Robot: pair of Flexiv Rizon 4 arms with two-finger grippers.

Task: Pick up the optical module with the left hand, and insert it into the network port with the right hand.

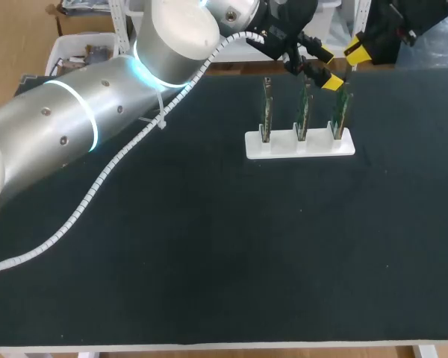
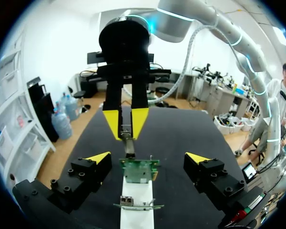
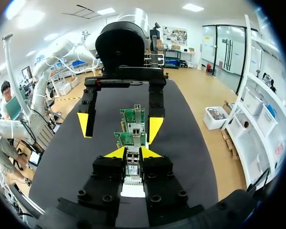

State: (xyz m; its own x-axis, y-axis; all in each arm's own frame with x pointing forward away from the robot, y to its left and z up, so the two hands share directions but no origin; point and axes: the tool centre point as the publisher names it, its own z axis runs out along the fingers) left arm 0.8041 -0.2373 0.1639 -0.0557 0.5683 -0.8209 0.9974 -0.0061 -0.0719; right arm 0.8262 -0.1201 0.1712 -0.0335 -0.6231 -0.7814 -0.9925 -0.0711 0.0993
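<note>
Black mat covers the table (image 1: 209, 246). The left arm (image 1: 82, 127) comes in from the left and crosses to the far edge. That puts its wrist on the line of the rack, probably to keep it close without blocking the right arm's approach.

White rack (image 1: 299, 145) sits near the far edge with three green boards upright in its slots. The end board (image 1: 342, 110) is nearest the right arm. Upright boards in a fixed base suit an insertion from the end of the row.

Left gripper (image 2: 146, 158): fingers wide apart, empty, one on each side of the rack line and touching no board. Judged parked clear, its share of the task done.

Right gripper (image 3: 133, 152): fingers narrow, clamped from both sides on the module (image 3: 132, 168). It is low over the rack's end and faces down the row. Gripping the sides leaves the module's nose free, and the module looks roughly in line with the boards.

Port: a metal cage shows on the board nearest the left wrist (image 2: 126, 200). The port the right gripper faces is hidden behind its own fingers, so I cannot tell whether the module has entered. Judged step: insertion, needing a straight push.
</note>
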